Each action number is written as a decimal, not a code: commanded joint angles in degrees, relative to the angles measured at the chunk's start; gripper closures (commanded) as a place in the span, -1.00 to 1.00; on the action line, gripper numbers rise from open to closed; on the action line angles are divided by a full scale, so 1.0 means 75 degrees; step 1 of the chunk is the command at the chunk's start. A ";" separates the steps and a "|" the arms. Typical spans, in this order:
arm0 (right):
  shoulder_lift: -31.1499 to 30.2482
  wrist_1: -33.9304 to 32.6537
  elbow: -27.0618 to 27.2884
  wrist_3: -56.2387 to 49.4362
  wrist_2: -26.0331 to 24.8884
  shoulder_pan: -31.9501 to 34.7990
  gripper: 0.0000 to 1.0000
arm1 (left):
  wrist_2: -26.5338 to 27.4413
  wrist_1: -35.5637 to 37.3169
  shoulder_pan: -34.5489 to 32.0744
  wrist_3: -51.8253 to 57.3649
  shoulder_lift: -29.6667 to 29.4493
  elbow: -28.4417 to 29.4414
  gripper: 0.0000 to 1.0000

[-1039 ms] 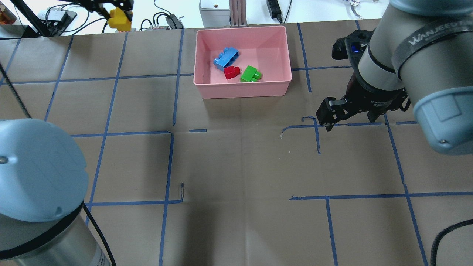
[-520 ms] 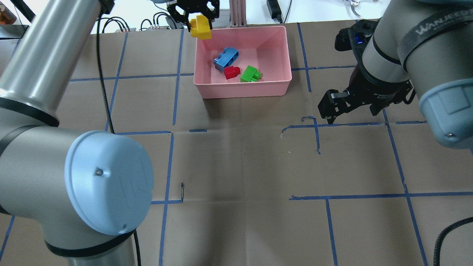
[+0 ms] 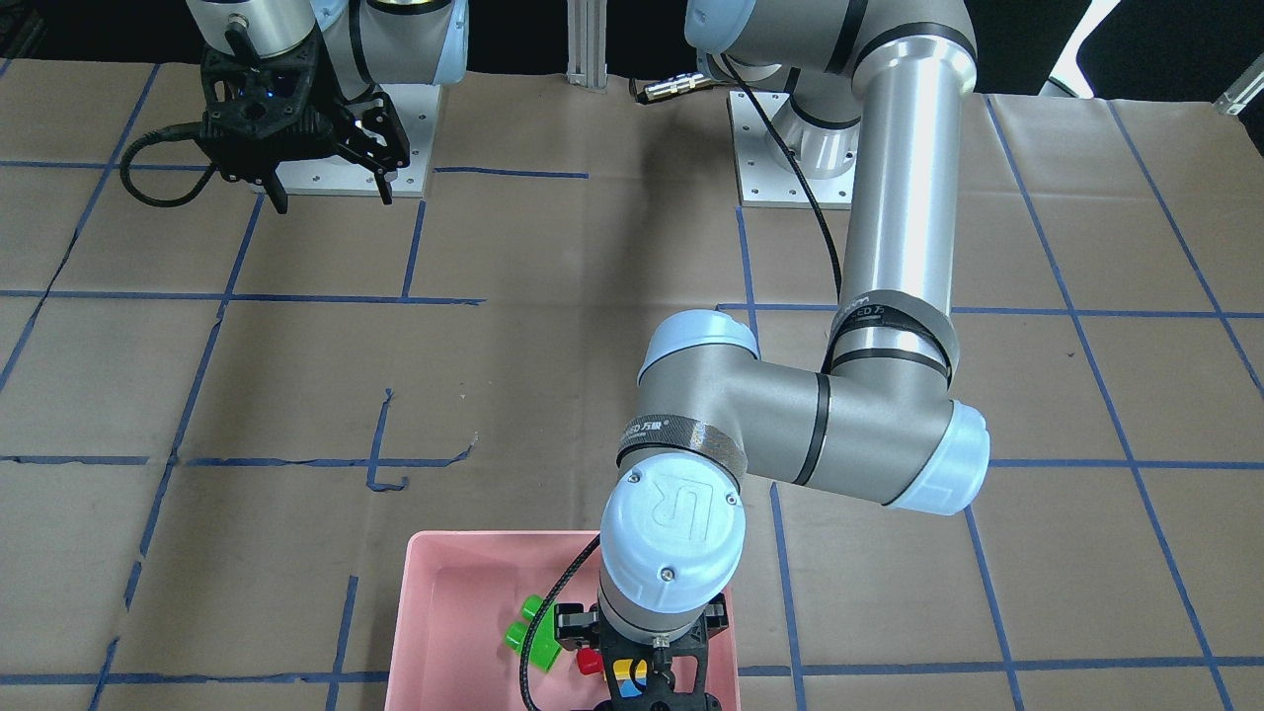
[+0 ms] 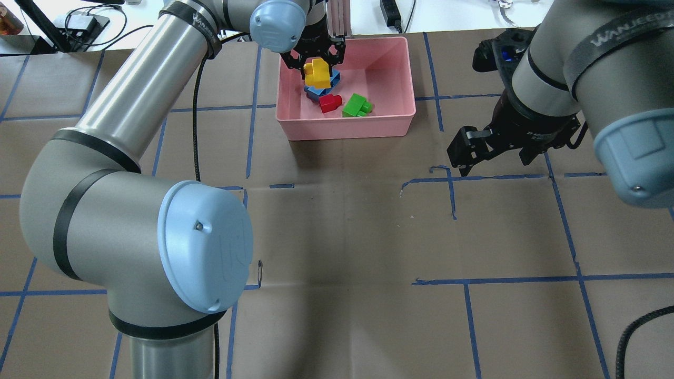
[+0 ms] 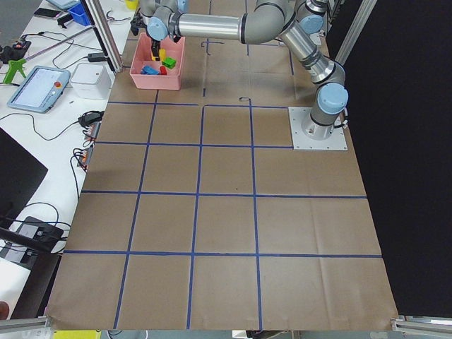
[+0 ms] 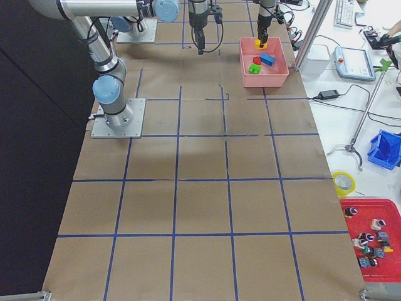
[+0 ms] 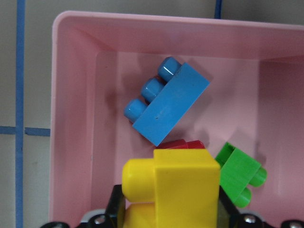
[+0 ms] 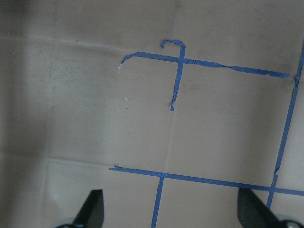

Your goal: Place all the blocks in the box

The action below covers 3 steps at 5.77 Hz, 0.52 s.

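The pink box (image 4: 400,113) stands at the far middle of the table. In it lie the blue block (image 4: 315,95), the red block (image 4: 330,102) and the green block (image 4: 357,105). My left gripper (image 4: 316,66) is shut on the yellow block (image 4: 317,73) and holds it inside the box's left part, just above the blue block. The left wrist view shows the yellow block (image 7: 180,185) held over the red block (image 7: 183,144), with the blue block (image 7: 171,107) and green block (image 7: 240,173) beside it. My right gripper (image 4: 495,160) is open and empty over bare table to the right of the box.
The table is covered in brown paper with blue tape lines (image 4: 453,195). Cables and small devices (image 4: 79,23) lie beyond the far edge. My left arm (image 4: 131,121) stretches across the table's left half to the box.
My left gripper has carried the yellow block right, from beyond the table's far left edge to the box's left part, above the blue block. The right gripper has barely shifted.
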 commanded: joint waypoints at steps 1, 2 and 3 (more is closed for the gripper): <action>0.0044 -0.0007 -0.0015 0.0000 0.0018 0.0000 -1.00 | 0.0012 0.0231 0.0018 0.0018 0.0140 -0.0091 -1.00; 0.0044 -0.0007 -0.0015 0.0000 0.0018 0.0000 -1.00 | 0.0024 0.0231 0.0088 0.0076 0.0385 -0.0102 -1.00; 0.0067 -0.0007 -0.0015 0.0000 0.0018 0.0000 -1.00 | -0.0011 0.0080 0.0344 0.0170 0.0829 -0.0253 -1.00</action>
